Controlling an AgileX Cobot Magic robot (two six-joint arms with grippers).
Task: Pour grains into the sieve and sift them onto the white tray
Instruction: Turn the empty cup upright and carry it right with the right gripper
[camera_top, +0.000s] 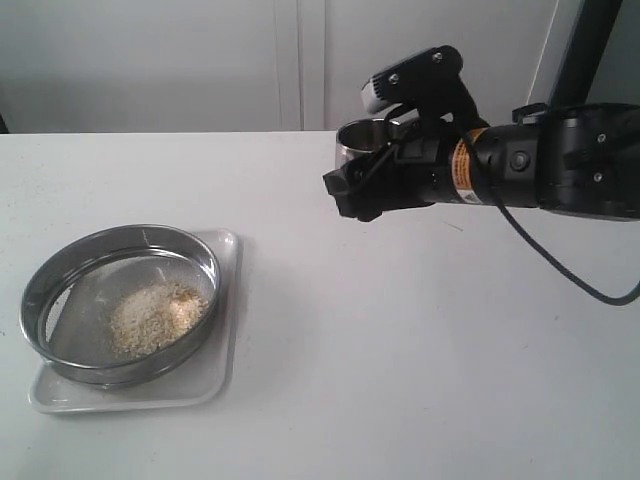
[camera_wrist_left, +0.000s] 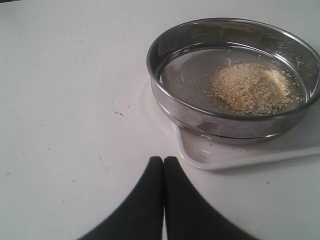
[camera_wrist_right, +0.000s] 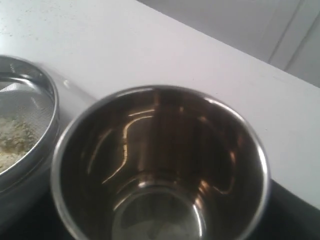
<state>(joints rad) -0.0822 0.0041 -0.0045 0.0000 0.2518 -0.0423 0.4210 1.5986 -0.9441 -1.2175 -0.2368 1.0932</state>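
The sieve sits on the white tray at the table's front left. A pale beige and yellow heap of grains lies on its mesh. In the left wrist view the sieve and its grains are just ahead of my left gripper. That gripper is shut on nothing and hovers over bare table near the tray's corner. My right gripper holds a small steel cup in the air at the back right. The cup looks empty and hides the fingers.
The white table top spreads between the tray and the right arm. A black cable hangs from the right arm. A pale wall runs behind the table's far edge.
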